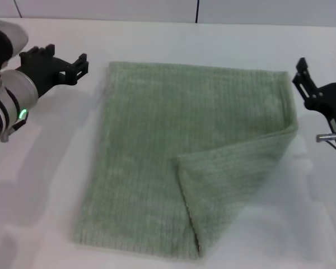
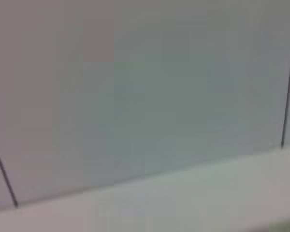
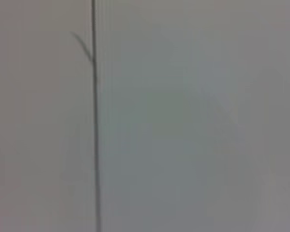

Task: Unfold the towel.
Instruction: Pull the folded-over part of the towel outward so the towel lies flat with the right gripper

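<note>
Towel lies flat mid-desk, its near right corner folded over onto it. Left gripper and right gripper flank it, fingers spread, empty. I judge the next move: right pinches the flap's tip.

The head view looks forward and down from above onto the white table, framing the whole towel at middle range, with the left gripper at the frame's left edge and the right gripper at its right edge. The left wrist view faces a pale panelled wall above a light ledge, seen close. The right wrist view faces a similar seamed panel. Only the left wrist view visibly shares a bit of the towel with the head view.
</note>
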